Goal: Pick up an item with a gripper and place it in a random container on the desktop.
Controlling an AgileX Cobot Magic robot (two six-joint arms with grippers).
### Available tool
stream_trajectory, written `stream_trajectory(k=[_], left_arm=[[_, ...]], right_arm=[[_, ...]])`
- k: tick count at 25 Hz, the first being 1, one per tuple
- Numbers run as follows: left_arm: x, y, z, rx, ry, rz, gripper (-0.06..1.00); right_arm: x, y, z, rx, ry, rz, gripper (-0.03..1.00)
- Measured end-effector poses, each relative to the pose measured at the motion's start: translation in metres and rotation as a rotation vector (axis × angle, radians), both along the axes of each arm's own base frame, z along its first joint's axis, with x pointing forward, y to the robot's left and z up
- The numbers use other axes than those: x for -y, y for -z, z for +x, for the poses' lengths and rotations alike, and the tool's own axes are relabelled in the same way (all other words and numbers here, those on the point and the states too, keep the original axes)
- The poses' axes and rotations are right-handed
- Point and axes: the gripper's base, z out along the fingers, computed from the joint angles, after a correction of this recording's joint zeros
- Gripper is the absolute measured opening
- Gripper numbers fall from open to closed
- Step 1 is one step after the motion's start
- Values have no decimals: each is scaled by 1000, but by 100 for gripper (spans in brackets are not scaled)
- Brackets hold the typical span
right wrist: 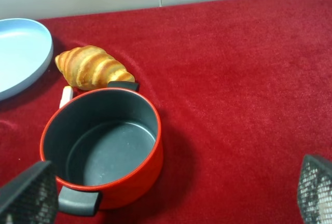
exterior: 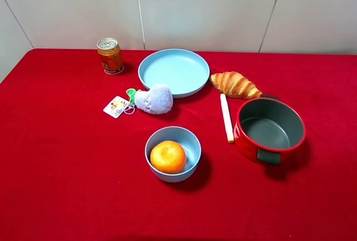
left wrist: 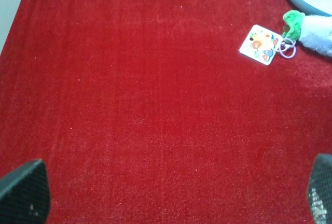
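The orange fruit sits inside the small deep light-blue bowl near the front middle of the red desktop. Neither gripper shows in the exterior high view. In the left wrist view my left gripper is open and empty over bare red cloth, with only its black fingertips showing at the frame's lower corners. In the right wrist view my right gripper is open and empty, its fingertips wide apart, short of the red pot. The fruit and bowl are out of both wrist views.
A wide light-blue plate lies at the back middle, a drink can at the back left. A grey-purple plush toy with a card tag lies before the plate. A croissant, a white stick and the red pot are on the right.
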Motion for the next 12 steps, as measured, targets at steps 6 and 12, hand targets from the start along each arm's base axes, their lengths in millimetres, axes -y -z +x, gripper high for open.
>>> stream_trajectory(k=[6, 12], left_arm=[[0, 0, 0, 0, 0, 0, 99], [0, 0, 0, 2, 0, 0, 99]], right_arm=[[0, 0, 0, 0, 0, 0, 69], [0, 0, 0, 0, 0, 0, 69]])
